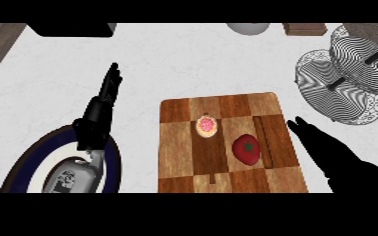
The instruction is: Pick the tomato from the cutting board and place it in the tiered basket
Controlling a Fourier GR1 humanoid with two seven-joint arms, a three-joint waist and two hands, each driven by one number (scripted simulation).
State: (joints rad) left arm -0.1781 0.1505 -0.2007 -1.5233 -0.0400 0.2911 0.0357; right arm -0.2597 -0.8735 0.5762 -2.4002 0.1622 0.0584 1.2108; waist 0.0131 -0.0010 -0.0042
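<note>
Here, right robot hand (328, 150) open, fingers straight, just right of the tomato (246, 149) on the cutting board (184, 145).

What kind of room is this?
Most likely a kitchen: a tomato lies on a wooden cutting board on a pale counter, with a wire tiered basket beside it.

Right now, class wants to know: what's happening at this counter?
A tomato lies on the wooden cutting board, beside a small pink-topped pastry. The right robot hand, fingers straight, sits just right of the tomato, not holding it. The left robot hand rests open over a dark-rimmed plate. The wire tiered basket stands at far right.
</note>
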